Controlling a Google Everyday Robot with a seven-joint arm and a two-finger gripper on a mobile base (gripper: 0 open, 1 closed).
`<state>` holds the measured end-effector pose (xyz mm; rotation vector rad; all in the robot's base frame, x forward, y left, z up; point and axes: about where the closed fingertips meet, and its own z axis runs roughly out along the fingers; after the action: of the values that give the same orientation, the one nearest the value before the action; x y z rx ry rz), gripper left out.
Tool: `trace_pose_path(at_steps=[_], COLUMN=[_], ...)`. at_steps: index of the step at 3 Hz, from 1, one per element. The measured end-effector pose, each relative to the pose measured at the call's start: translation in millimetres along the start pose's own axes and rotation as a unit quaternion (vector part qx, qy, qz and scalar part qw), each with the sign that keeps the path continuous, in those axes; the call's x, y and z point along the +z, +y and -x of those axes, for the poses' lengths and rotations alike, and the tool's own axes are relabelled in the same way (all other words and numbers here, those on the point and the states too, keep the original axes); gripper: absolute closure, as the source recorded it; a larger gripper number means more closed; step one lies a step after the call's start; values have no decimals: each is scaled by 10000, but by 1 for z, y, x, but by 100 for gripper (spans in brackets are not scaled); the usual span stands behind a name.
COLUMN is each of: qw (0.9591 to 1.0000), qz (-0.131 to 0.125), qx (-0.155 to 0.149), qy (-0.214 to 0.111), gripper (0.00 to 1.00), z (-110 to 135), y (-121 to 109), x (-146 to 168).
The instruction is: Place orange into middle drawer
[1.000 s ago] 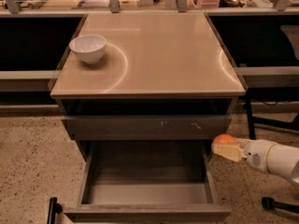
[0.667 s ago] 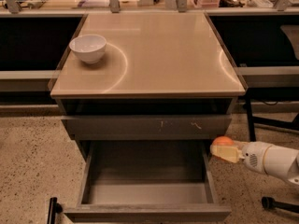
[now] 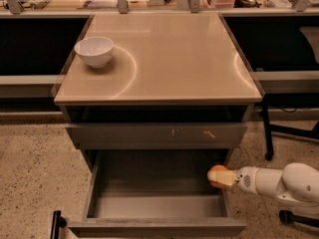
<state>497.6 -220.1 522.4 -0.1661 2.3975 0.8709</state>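
Note:
The middle drawer (image 3: 149,203) stands pulled open below the cabinet top, with a flat grey floor and nothing lying in it. My gripper (image 3: 222,177) reaches in from the right on a white arm and is shut on the orange (image 3: 215,176). It holds the fruit at the drawer's right wall, just above the rim. The left, top and bottom of the orange show past the pale fingers (image 3: 227,178).
A white bowl (image 3: 94,51) sits at the left of the tan cabinet top (image 3: 164,59). A shut grey drawer front with small scratch marks (image 3: 157,135) is above the open drawer. A black chair leg (image 3: 268,133) stands on the speckled floor at right.
My gripper has moved a little to the left with the orange, from outside the drawer's right wall to just over its rim.

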Motion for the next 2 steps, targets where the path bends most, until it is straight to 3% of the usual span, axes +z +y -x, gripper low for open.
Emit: trace_pose_path(at_steps=[1, 2], qw=[10000, 9998], qz=[1, 130], qx=[1, 167], qy=[0, 32], gripper=[100, 100], z=[0, 0], y=[0, -6], x=[0, 22])
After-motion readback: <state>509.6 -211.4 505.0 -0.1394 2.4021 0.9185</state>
